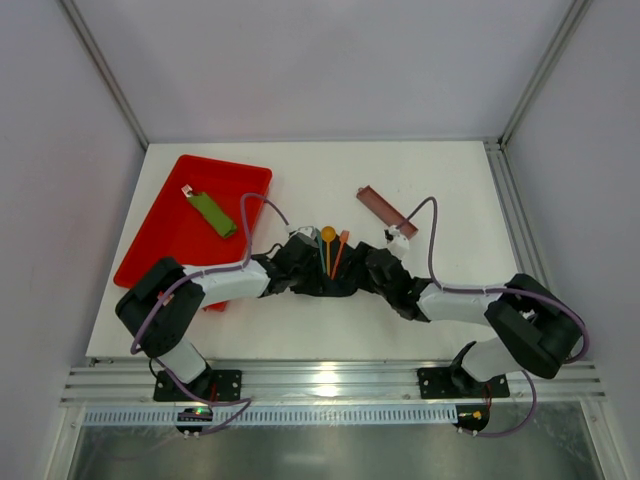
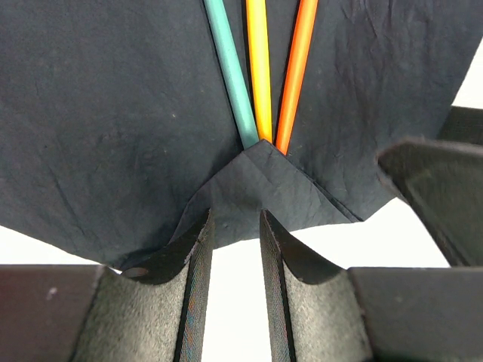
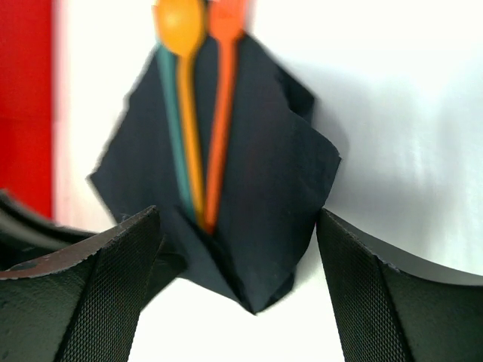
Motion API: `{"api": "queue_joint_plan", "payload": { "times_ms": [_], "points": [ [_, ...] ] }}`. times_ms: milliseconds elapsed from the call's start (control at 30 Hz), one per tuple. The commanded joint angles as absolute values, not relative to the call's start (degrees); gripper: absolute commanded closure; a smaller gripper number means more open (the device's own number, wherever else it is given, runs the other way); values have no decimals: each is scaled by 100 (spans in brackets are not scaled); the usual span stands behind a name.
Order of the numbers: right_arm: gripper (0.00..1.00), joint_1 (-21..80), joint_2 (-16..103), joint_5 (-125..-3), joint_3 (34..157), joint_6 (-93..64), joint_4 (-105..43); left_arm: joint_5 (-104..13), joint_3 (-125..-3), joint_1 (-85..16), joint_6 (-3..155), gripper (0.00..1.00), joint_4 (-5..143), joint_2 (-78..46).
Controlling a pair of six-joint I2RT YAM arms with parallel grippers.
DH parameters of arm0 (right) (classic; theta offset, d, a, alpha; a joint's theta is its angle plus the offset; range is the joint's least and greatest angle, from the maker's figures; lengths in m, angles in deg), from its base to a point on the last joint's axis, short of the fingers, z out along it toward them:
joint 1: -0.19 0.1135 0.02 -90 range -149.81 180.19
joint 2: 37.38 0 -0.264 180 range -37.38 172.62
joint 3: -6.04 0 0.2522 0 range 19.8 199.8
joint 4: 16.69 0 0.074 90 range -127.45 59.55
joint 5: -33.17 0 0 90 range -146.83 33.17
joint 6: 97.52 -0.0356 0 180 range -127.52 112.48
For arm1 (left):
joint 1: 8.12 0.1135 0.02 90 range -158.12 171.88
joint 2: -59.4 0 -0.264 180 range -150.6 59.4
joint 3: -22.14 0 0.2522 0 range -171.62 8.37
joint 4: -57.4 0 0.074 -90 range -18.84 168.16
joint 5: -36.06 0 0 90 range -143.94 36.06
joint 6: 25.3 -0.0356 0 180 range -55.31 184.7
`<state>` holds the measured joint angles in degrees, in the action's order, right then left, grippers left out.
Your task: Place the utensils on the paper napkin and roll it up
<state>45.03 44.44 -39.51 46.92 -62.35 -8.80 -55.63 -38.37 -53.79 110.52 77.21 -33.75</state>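
Observation:
The black paper napkin [image 1: 332, 282] lies at the table's middle, with its near corner folded up over the utensils' lower ends [image 2: 260, 177]. Three utensils lie side by side on it: a teal handle [image 2: 230, 68], a yellow spoon [image 3: 181, 30] and an orange fork [image 3: 220, 113]. Their heads stick out past the far edge [image 1: 330, 240]. My left gripper [image 2: 235, 220] is at the napkin's near left edge, jaws a little apart, with bare table showing between them. My right gripper [image 3: 238, 222] is wide open, one finger on each side of the napkin's near corner, holding nothing.
A red tray [image 1: 165, 235] at the left holds a flat green piece [image 1: 212, 213]. A long brown tray [image 1: 382, 205] lies at the back right. The right gripper's finger [image 2: 438, 188] shows in the left wrist view.

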Motion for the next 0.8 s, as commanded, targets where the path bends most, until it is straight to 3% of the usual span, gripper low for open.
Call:
{"api": "queue_joint_plan", "payload": {
  "times_ms": [0,200,600,767],
  "points": [
    [15,4353,4261,-3583,5108,-6718,-2335,-5649,-3794,-5347,11005,69,7767,-3306],
    [15,4273,4058,-3258,5435,-7396,-3642,-5658,-3803,-5347,11005,69,7784,-3280],
    [15,4291,4365,-3898,4617,-8731,-2300,-5632,-3803,-5347,11013,69,7784,-3280],
    [15,4361,4603,-3785,5074,-9092,-3167,-5614,-3794,-5347,11022,69,7758,-3298]
  ]
}}
